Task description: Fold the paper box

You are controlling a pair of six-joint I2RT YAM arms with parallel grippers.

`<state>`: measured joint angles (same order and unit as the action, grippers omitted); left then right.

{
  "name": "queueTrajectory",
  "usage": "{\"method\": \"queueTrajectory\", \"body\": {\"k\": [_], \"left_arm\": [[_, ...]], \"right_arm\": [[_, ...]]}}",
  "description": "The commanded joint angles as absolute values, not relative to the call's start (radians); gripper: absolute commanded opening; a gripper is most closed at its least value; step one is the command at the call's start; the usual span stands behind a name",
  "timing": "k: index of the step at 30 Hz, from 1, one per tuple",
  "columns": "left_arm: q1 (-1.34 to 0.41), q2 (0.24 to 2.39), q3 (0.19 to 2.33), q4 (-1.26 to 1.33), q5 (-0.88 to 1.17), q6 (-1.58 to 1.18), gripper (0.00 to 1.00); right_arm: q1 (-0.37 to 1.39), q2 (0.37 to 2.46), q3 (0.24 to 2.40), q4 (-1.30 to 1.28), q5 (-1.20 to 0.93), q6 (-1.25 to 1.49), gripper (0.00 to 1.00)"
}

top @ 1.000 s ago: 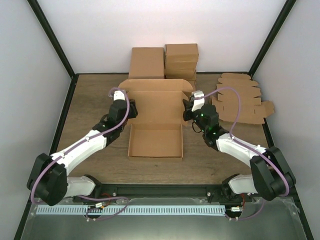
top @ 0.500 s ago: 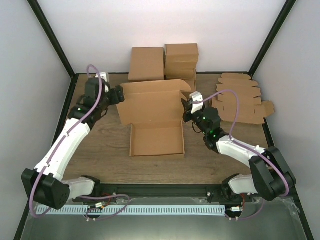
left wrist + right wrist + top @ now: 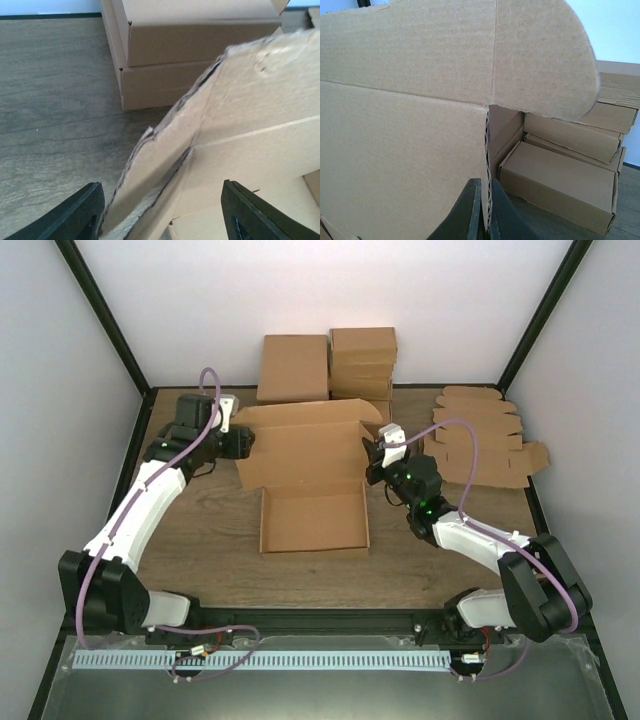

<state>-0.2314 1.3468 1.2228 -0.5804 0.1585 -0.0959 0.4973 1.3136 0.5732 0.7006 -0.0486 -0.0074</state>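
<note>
Left claw [image 3: 243, 443] nearer paper box [image 3: 305, 455] — wooden table [image 3: 200, 530], white walls [image 3: 300, 290]

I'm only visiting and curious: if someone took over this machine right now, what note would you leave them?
The left gripper: fingers open, straddling the left edge of the paper box at its raised lid, not gripping.
The right gripper: fingers shut on the lid's right edge.
Box sits mid-table: its tray, walls up, lies nearest the arms, with the lid panel behind it.
Done: tray formed.
Left: probably fold the lid's side flaps in, then close the lid over the tray.
</note>
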Motion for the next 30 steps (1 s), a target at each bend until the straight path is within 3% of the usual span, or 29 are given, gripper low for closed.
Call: {"method": "queueTrajectory", "body": {"k": [1,10,19,30], "left_arm": [[-0.227,1.385,1.237,-0.623,0.177,-0.064,0.63],[-0.230,1.423,1.242,-0.652,0.207,-0.142,0.35],[-0.311,1.341,1.208,-0.610,0.101,-0.255,0.05],[-0.385,1.282,1.165,-0.549,-0.044,-0.187,0.04]], "right_arm": [[0.506,1.311,0.613,0.693,-0.058,-0.028,0.01],[0.506,1.310,0.634,0.646,-0.036,-0.015,0.01],[0.509,1.288,0.644,0.589,-0.014,0.071,0.02],[0.512,1.205,0.775,0.220,-0.059,0.143,0.21]]}}
